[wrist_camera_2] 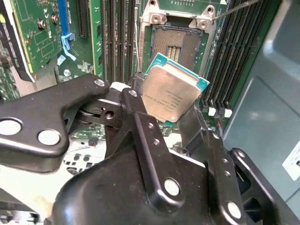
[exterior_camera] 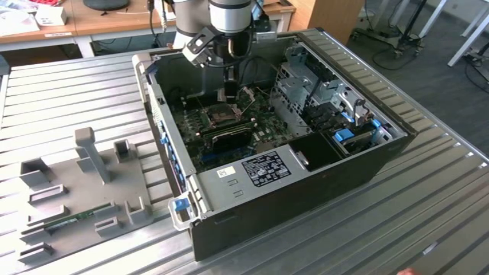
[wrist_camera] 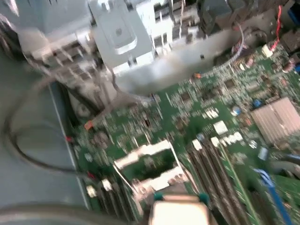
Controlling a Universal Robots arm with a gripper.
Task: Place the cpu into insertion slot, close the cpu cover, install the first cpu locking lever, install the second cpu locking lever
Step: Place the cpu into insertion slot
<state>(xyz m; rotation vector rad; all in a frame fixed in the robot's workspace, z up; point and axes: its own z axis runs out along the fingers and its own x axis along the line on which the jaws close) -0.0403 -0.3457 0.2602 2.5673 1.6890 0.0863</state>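
In the second wrist view my gripper (wrist_camera_2: 164,110) is shut on the cpu (wrist_camera_2: 171,91), a square chip with a dull metal top and teal edges, pinched between black fingers (wrist_camera_2: 136,103). The chip hangs tilted above the board, short of the insertion slot (wrist_camera_2: 176,44), which lies uncovered with its contact field showing. Silvery metal with screws (wrist_camera_2: 178,18) runs along one slot edge; I cannot tell if it is the cpu cover. A thin wire locking lever (wrist_camera_2: 234,7) stands raised. In the exterior view the gripper (exterior_camera: 229,94) reaches into the open computer case above the slot (exterior_camera: 219,117).
Long black memory slots (wrist_camera_2: 115,37) flank the socket on both sides. The case walls (exterior_camera: 157,114) and a metal drive cage (exterior_camera: 306,86) hem in the arm. On the exterior view's left a grey fixture plate (exterior_camera: 77,189) holds a green memory stick (exterior_camera: 73,220).
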